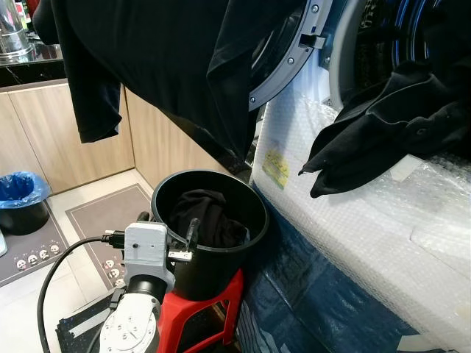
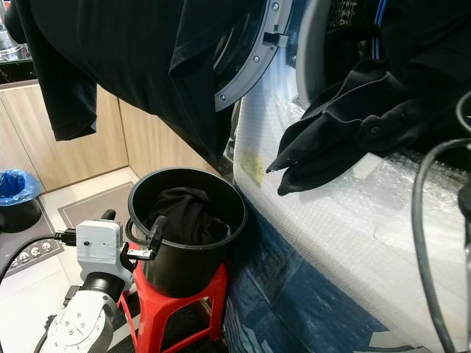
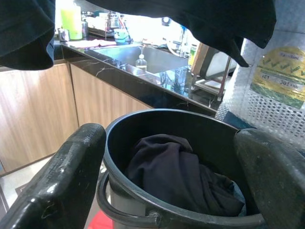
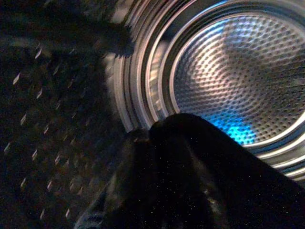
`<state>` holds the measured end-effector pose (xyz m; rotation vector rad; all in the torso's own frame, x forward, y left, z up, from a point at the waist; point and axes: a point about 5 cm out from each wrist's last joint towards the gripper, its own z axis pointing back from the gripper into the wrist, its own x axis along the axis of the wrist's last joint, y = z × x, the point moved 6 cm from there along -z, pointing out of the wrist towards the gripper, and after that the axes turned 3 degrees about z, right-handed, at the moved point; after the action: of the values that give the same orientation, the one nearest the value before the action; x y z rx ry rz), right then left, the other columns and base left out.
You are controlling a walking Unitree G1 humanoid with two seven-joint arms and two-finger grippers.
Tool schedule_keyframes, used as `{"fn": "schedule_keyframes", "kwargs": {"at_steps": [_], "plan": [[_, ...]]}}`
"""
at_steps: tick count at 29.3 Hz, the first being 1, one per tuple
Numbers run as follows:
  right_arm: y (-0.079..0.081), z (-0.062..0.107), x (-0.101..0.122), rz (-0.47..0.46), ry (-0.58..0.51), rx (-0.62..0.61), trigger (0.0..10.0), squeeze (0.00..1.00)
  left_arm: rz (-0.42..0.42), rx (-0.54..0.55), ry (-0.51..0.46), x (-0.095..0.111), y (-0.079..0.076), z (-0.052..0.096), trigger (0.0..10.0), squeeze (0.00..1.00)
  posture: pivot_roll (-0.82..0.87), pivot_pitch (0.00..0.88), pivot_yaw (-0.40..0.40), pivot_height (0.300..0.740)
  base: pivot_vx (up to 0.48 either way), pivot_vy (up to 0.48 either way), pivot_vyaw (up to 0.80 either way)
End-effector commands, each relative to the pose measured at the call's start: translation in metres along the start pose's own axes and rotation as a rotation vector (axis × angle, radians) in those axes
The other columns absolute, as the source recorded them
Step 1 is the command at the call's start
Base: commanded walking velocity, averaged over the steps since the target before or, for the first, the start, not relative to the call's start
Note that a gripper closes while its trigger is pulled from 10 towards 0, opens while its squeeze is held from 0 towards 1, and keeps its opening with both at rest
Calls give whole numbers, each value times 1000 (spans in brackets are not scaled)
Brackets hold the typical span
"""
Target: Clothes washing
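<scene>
A washer [image 1: 383, 220] wrapped in bubble wrap stands on the right with its door [image 1: 291, 55] open. A black garment [image 1: 169, 59] hangs across the top, draped over the door. A second black garment [image 1: 383, 132] spills from the drum [image 4: 238, 76] opening. Beside the washer, a black bucket [image 1: 221, 261] on a red stool [image 1: 210, 309] holds more dark clothes [image 1: 206, 217]. The left gripper [image 3: 167, 181] is released, fingers spread at the bucket's rim. Whether the right gripper, aimed into the drum, is released or clenched cannot be told.

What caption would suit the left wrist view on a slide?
Open left end effector faces a black bucket holding dark clothes, kitchen counter behind.
</scene>
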<state>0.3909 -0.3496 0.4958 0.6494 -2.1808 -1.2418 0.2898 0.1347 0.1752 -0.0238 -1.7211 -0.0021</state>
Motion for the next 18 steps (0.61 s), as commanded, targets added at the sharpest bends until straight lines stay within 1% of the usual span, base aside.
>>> {"fn": "schedule_keyframes", "kwargs": {"at_steps": [1, 2, 4, 5, 6, 8, 10, 11, 12, 15, 17, 18], "plan": [[23, 0, 10, 15, -45, 76, 10000, 0, 4, 0, -29, 8, -4, 2, 10000, 0, 201, 0, -205, 740, 0, 0, 0], [21, 4, -4, 58, -16, 81, 10000, 0, 4, 1, -28, 8, -5, 3, 10000, 0, 205, 0, -205, 740, 0, 0, 0], [18, 8, -22, 121, 23, 90, 10000, 0, 4, 2, -25, 8, -5, 5, 10000, 0, 209, 0, -205, 740, 0, 0, 0], [15, 11, -37, 155, 63, 102, 10000, 0, 4, 6, -22, 8, -4, 6, 10000, 0, 211, 0, -206, 740, 0, 0, 0], [14, 13, -42, 161, 77, 108, 10000, 0, 3, 8, -21, 8, -4, 6, 10000, 0, 211, 0, -206, 740, 0, 0, 0], [5, 17, -58, 228, 115, 102, 10000, 0, 1, 17, -16, 7, -1, 8, 10000, 0, 213, 0, -205, 740, 0, 0, 0], [2, 19, -66, 256, 145, 103, 10000, 0, 0, 20, -15, 8, 0, 8, 10000, 0, 213, 0, -202, 740, 0, 0, 0], [-5, 23, -77, 276, 190, 101, 10000, 0, 0, 21, -15, 8, 0, 8, 10000, 0, 211, 0, -200, 740, 0, 0, 0], [-14, 26, -89, 347, 236, 93, 10000, 0, -2, 21, -13, 8, 1, 9, 10000, 0, 208, 0, -197, 740, 0, 0, 0], [-21, 29, -97, 393, 277, 86, 10000, 0, -3, 22, -12, 9, 1, 9, 10000, 0, 204, 0, -193, 740, 0, 0, 0], [-28, 32, -104, 505, 303, 88, 10000, 0, -3, 23, -10, 9, 2, 9, 10000, 0, 197, 0, -188, 740, 0, 0, 0], [-37, 36, -113, 604, 347, 89, 10000, 0, -4, 21, -8, 9, 3, 9, 10000, 0, 193, 0, -186, 740, 0, 0, 0]]}}
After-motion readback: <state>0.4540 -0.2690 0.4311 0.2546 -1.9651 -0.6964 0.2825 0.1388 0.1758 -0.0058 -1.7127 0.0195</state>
